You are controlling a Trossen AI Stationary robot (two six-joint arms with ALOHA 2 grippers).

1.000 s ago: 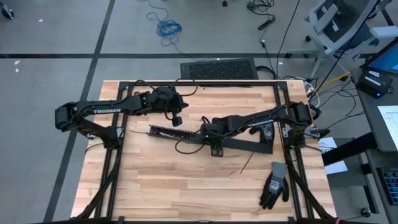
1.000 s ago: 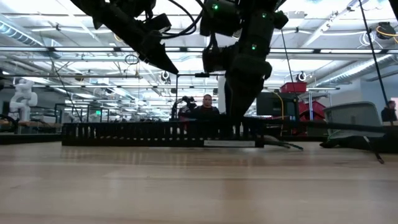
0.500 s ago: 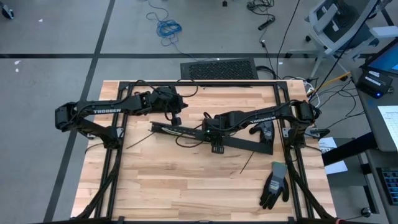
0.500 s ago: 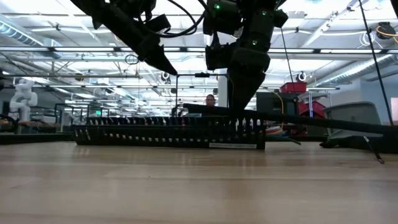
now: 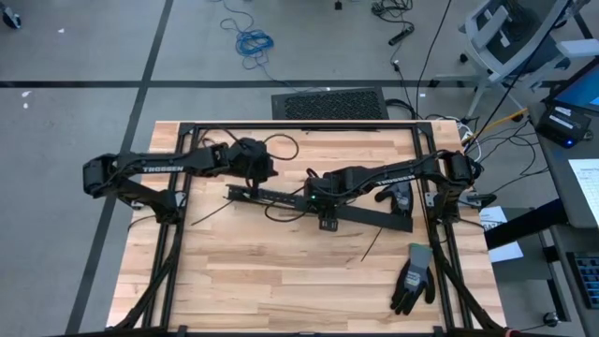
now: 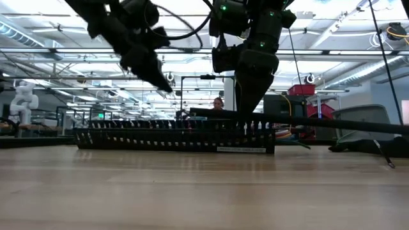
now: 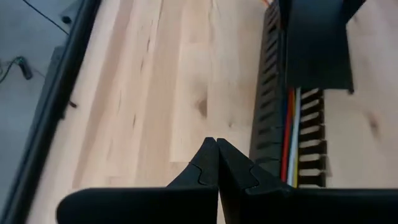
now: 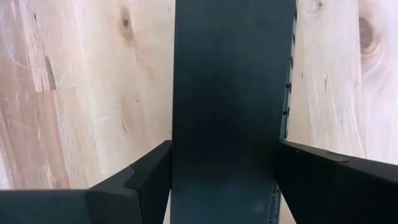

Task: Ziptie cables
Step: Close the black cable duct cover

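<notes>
A pale wood table (image 5: 281, 281) with a black frame stands in a workshop, a grey glove (image 5: 413, 278) at the high view's lower right. The left gripper (image 7: 216, 163), fingers pressed together and empty, hovers over the left end of a slotted black duct (image 6: 172, 136), near frame centre. The right gripper (image 8: 225, 180) is clamped across a flat, matte black lid (image 8: 233, 93) over that duct. The cables (image 7: 292, 134), thin and glossy, lie inside the comb-walled channel. I judge the lid should be kept level and lowered slowly so no wire is pinched.
</notes>
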